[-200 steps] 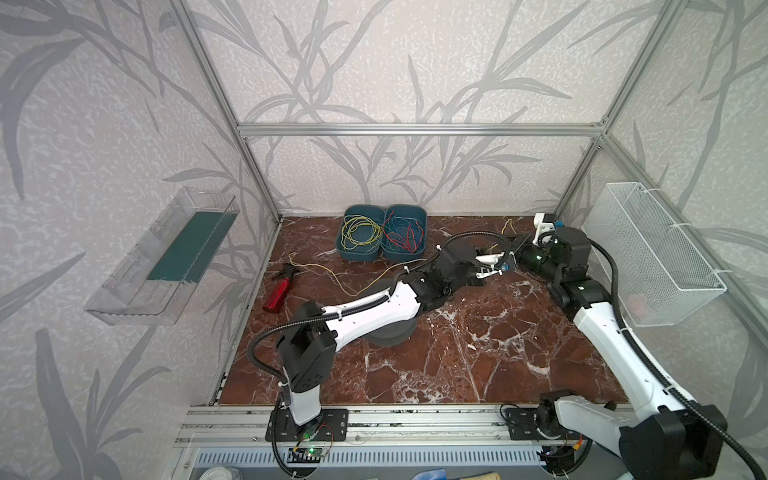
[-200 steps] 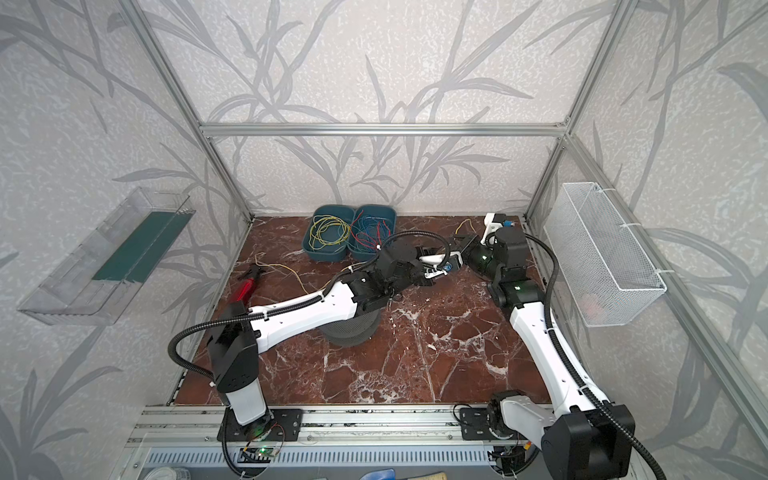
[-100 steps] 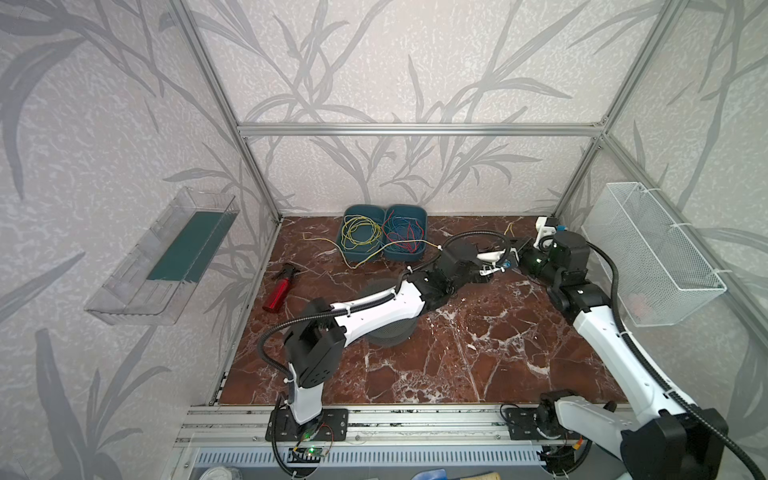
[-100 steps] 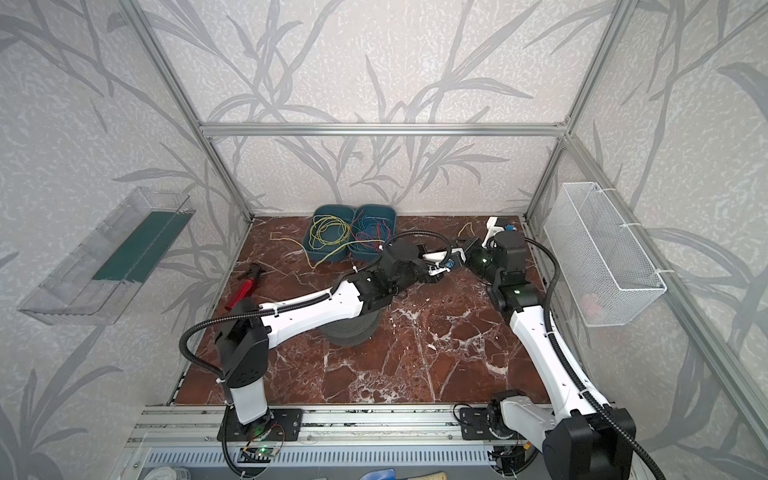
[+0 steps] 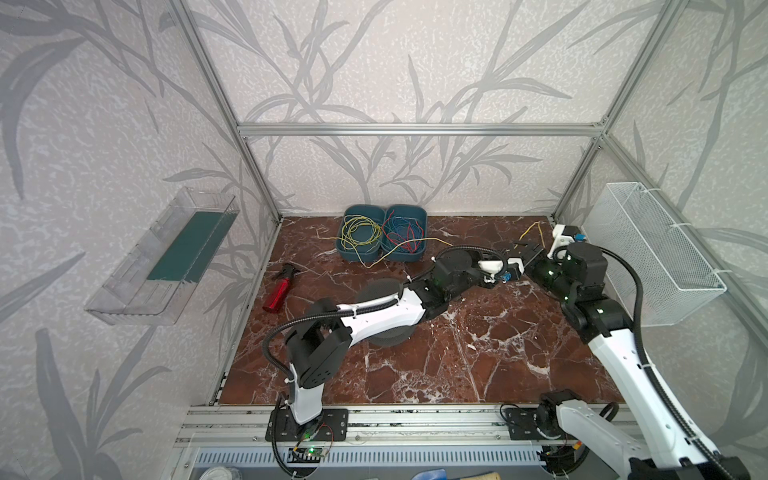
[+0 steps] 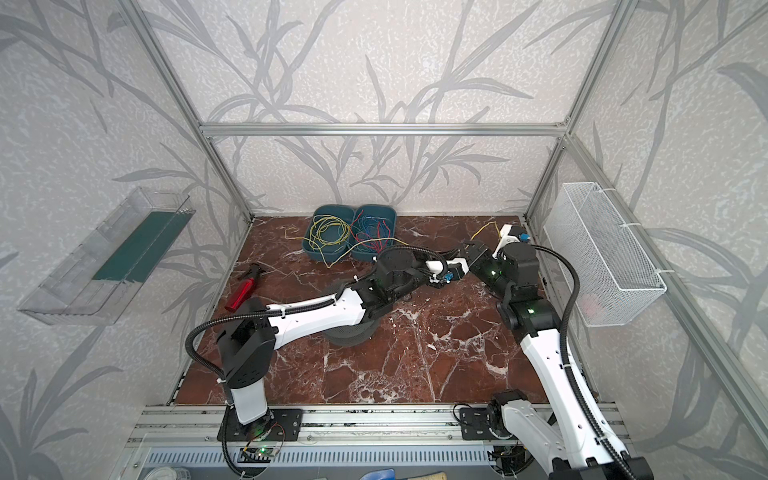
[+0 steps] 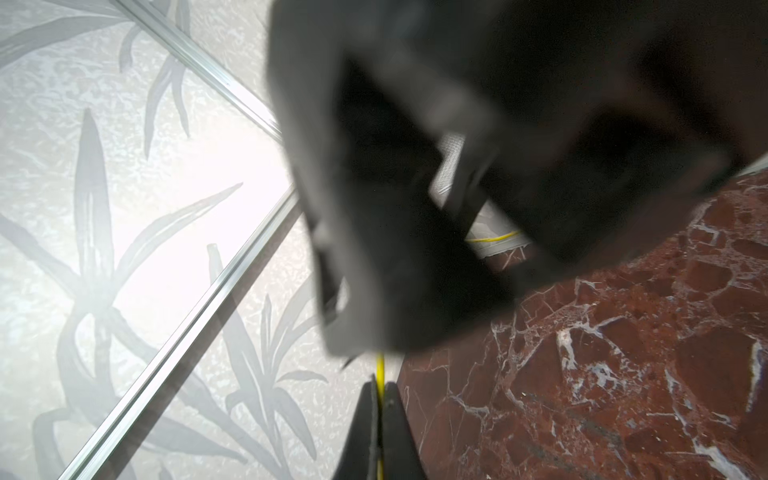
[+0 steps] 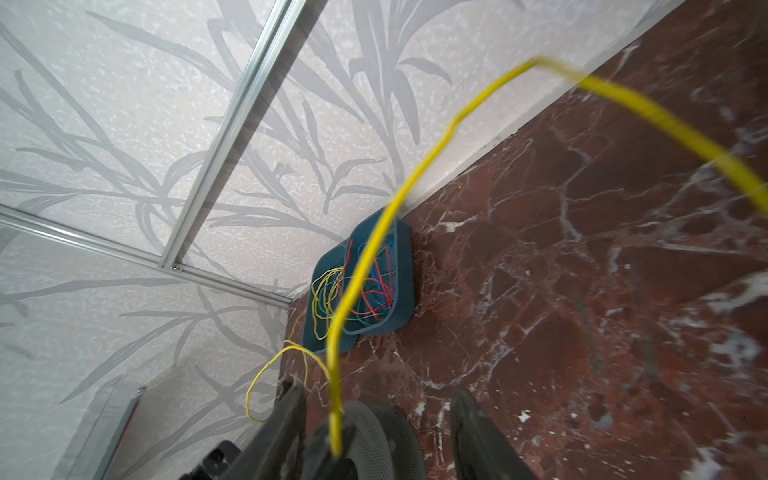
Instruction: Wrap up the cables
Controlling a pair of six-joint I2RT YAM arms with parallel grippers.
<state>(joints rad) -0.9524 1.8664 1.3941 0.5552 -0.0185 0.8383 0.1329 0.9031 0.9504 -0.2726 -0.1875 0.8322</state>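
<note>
Over the red marble tabletop (image 5: pixel 457 353), right of centre in both top views, my left gripper (image 7: pixel 379 388) pinches the thin yellow cable (image 7: pixel 380 370), judged light, limp and best held near its end; my right gripper (image 8: pixel 379 390) stands released.

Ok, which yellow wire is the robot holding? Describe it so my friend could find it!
Find the dark red marble table and look near its far right corner. There the left gripper pinches one yellow cable that arcs up in the air. The other yellow cables lie tangled in a blue bin.
</note>
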